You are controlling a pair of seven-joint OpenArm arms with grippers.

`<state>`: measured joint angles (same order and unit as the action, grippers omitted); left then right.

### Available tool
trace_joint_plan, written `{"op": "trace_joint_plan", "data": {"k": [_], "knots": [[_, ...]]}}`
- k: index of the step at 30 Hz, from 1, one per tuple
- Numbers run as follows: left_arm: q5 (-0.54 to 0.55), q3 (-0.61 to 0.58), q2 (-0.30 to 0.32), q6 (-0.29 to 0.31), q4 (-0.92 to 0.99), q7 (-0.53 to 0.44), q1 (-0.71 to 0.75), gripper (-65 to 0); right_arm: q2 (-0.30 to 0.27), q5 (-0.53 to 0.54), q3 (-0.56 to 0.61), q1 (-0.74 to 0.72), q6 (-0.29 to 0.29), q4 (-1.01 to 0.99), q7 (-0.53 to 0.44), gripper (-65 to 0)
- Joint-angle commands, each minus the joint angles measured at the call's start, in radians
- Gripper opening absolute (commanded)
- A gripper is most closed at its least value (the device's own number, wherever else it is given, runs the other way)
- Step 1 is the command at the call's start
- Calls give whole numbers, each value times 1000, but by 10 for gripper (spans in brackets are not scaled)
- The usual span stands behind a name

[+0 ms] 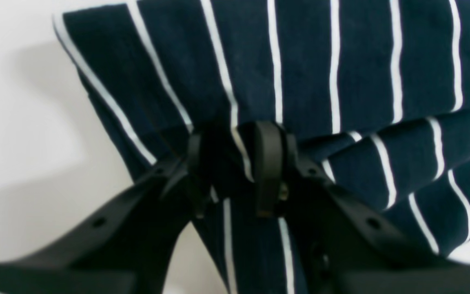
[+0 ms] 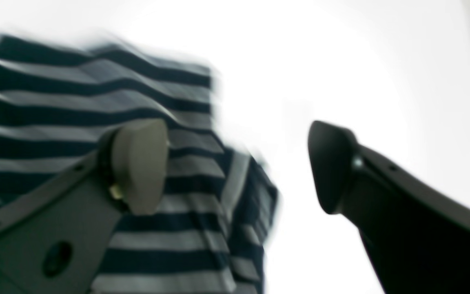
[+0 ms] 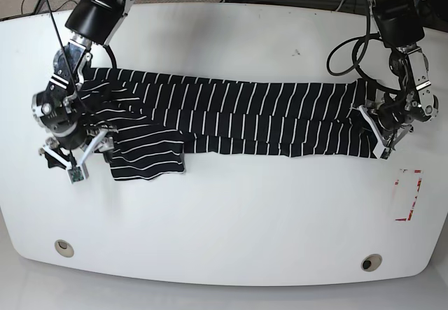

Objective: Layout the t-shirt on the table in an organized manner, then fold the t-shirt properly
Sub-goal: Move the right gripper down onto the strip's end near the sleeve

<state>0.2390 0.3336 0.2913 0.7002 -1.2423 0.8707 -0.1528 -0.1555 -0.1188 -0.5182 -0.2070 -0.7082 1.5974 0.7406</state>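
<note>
so the tee (image 3: 245, 110) lies bunched in a long strip across the table (image 3: 231, 219), roughly 10 to 2 o'clock. Left gripper (image 1: 229, 171) at 2 is pinching its striped cloth, right gripper (image 2: 235, 167) at 9 is spread wide.

The place looks like a robot lab or test bench, though the room itself is out of frame. In the base view, two jointed robot arms (image 3: 73, 103) (image 3: 402, 89) reach in at upper left and upper right, loose black cables (image 3: 334, 51) loop along the top edge, and the white table (image 3: 231, 219) has round holes (image 3: 64, 248) at lower left and lower right.
</note>
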Motion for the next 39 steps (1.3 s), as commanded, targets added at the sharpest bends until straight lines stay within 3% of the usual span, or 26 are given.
{"op": "trace_joint_plan", "data": {"k": [1,6,16,35,39], "knots": [[-3,6,18,-2,-43,-2,-21,-419,-14,3,-7,-82,10,-102,-10,-125],[-3,6,16,-2,-101,29,-21,-318,-51,12,-13,-191,10,-326,-22,-125],[-3,8,15,-2,-231,69,-18,-337,-66,9,-7,-296,10,-656,-201,-125],[-5,65,15,-2,-313,123,-21,-337,-14,3,-6,-280,10,-730,-226,-132],[-5,66,18,-2,-310,121,-20,-337,1,3,28,-279,10,-731,-227,-212]]}}
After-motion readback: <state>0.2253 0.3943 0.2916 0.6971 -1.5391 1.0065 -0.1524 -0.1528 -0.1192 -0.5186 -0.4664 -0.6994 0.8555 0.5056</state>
